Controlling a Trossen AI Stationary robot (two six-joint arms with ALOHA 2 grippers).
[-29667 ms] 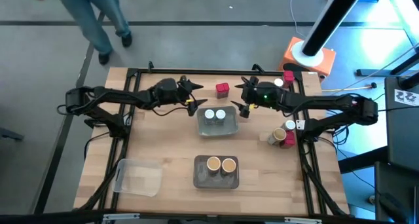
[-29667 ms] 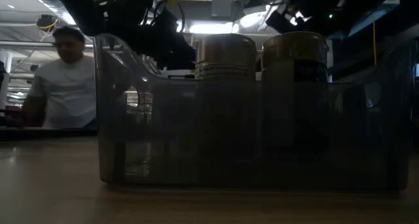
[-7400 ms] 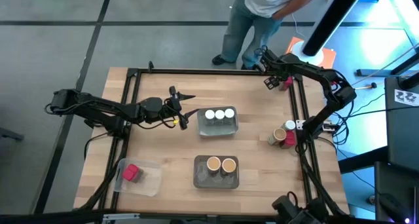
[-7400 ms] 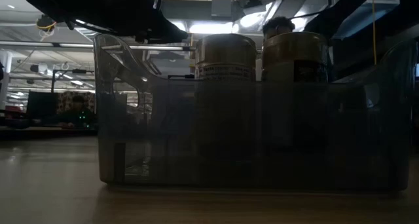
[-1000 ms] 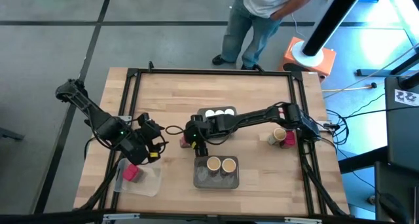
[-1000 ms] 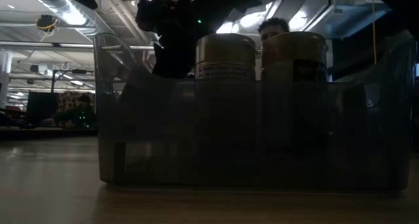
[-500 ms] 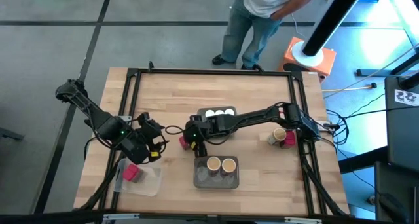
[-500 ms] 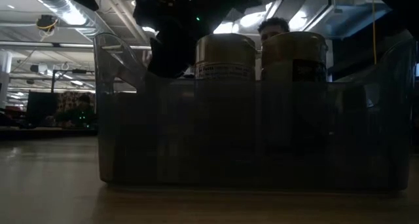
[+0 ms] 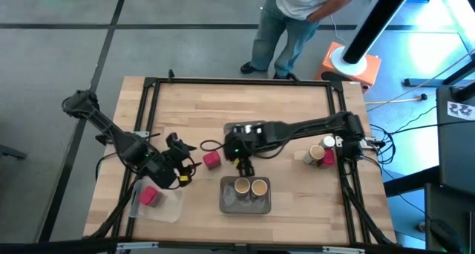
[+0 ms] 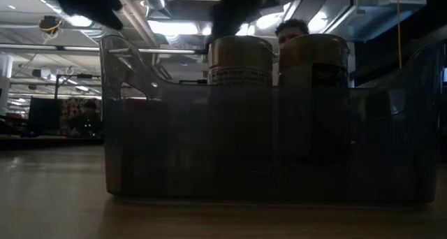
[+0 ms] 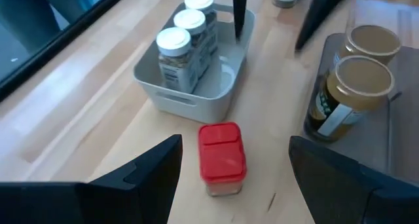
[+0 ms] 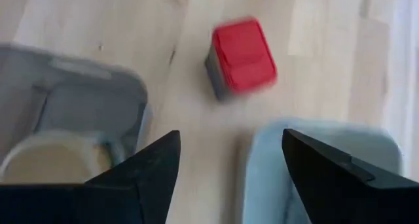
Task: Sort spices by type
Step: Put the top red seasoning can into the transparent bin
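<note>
A red blocky packet point(image 9: 212, 160) point(image 11: 221, 157) stands upright on the table between both grippers. My left gripper point(image 9: 190, 169) point(image 11: 236, 140) is open and slanted down, just left of the packet, touching nothing. My right gripper point(image 9: 243, 167) point(image 12: 230, 135) is open, right of the packet point(image 12: 242, 57), by the far rim of the dark tray point(image 9: 245, 203). That tray holds two tan-topped brown cylinders point(image 9: 250, 186) point(image 10: 241, 57). Three white-lidded jars point(image 11: 185, 27) stand in a grey tray point(image 11: 190, 99), mostly hidden under my right arm in the high view. Another red packet point(image 9: 148, 196) lies in a clear tray point(image 9: 167, 209).
Near the table's right edge stand a tan-topped cylinder point(image 9: 315, 154), a red packet point(image 9: 328, 158) and a white-lidded jar point(image 9: 328, 142). A person point(image 9: 300, 20) stands beyond the far edge. Bare wood lies along the far side and the near right corner.
My right gripper has let go of the red packet and drawn back toward the table's right, to the dark tray's far rim. The packet stays standing where it was set. My left gripper has moved a little toward the right and the near edge, closer to the packet.
</note>
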